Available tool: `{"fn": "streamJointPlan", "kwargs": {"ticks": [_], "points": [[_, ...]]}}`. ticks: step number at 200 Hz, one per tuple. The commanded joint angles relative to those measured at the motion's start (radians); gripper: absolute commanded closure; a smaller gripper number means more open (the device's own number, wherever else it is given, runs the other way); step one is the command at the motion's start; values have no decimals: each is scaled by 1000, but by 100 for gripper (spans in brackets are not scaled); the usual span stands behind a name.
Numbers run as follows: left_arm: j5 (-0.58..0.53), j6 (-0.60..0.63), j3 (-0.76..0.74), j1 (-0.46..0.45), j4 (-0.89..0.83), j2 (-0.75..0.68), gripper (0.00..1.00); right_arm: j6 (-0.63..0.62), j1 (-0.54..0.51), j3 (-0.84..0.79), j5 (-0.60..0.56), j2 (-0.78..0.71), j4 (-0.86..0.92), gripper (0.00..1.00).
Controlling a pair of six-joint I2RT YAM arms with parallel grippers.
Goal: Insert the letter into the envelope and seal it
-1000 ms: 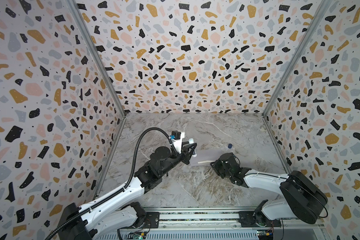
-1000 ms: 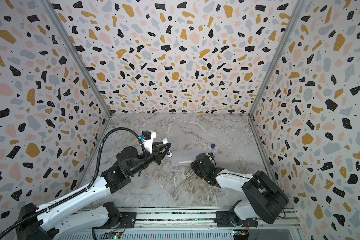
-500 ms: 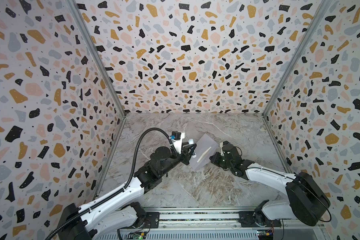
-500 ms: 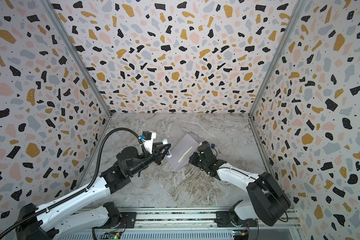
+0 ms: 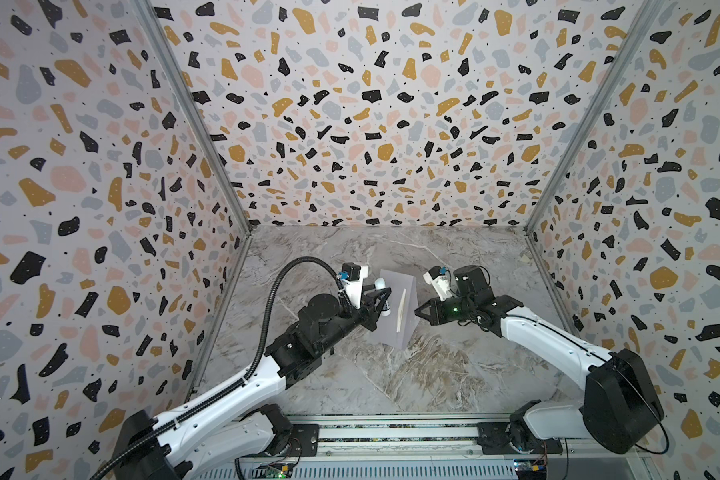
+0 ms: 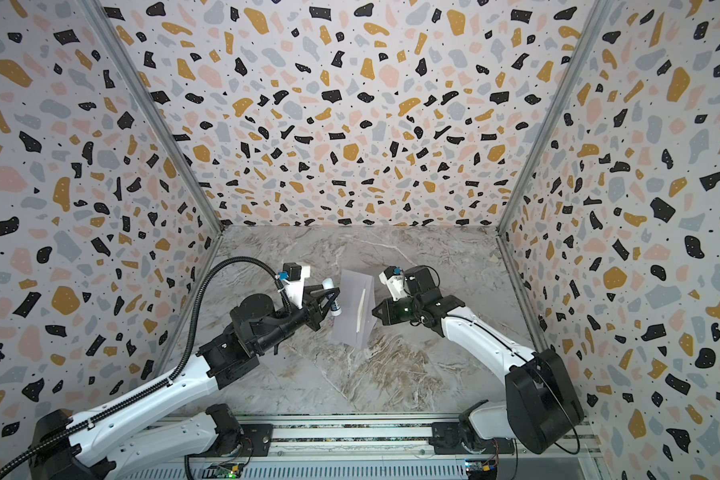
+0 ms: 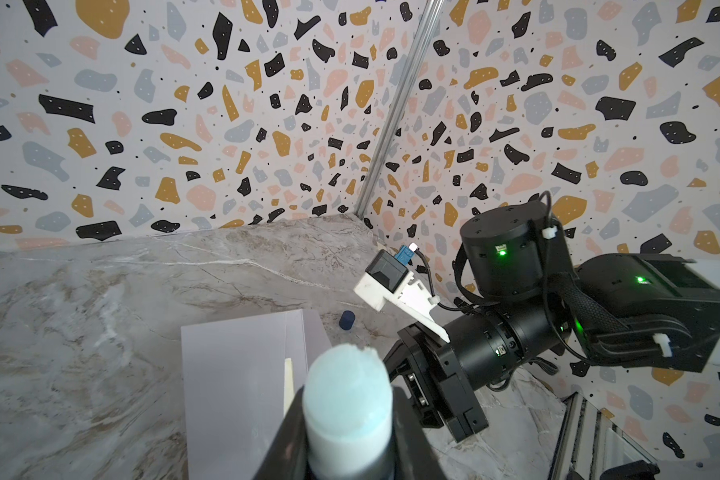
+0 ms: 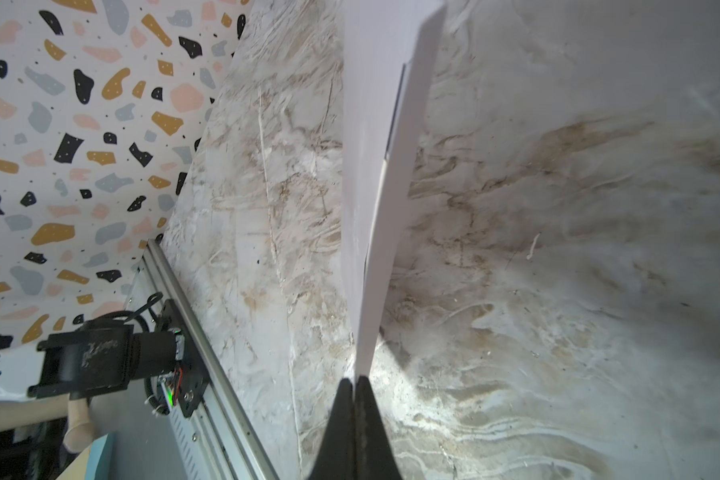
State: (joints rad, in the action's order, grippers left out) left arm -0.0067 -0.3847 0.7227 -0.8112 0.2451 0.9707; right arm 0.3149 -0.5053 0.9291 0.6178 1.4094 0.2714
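I judge the letter (image 5: pixel 401 309) in the envelope (image 5: pixel 392 332) — right end effector (image 5: pixel 416 311) pinching it, left end effector (image 5: pixel 380 302) clamping glue stick (image 7: pixel 348 399); sealing remains.

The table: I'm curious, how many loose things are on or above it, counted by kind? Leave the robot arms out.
envelope: 1
letter, only a tan edge showing at the envelope: 1
glue stick: 1
dark blue cap: 1
Total: 4
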Motion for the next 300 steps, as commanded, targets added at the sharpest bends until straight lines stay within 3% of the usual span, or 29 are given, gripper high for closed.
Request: {"fn": "streamJointPlan", "kwargs": {"ticks": [1,101,156,199,243,287,300], "points": [[-6,10,38,0,26,-13,100,-158,2,78,86,66,181,100],[-8,2,12,0,25,23,100,-243,2,239,-46,327,277,100],[-44,-10,-23,1,14,34,100,-241,3,319,-44,374,278,74],[-61,-32,-63,35,-30,33,100,-204,10,269,-61,245,202,55],[-43,-37,-138,61,-10,43,100,-85,66,30,-103,-51,-20,54],[-17,-61,-200,61,50,98,100,38,126,-166,-158,-244,-160,69],[-18,-74,-221,61,72,116,100,68,140,-205,-168,-257,-183,81]]}}
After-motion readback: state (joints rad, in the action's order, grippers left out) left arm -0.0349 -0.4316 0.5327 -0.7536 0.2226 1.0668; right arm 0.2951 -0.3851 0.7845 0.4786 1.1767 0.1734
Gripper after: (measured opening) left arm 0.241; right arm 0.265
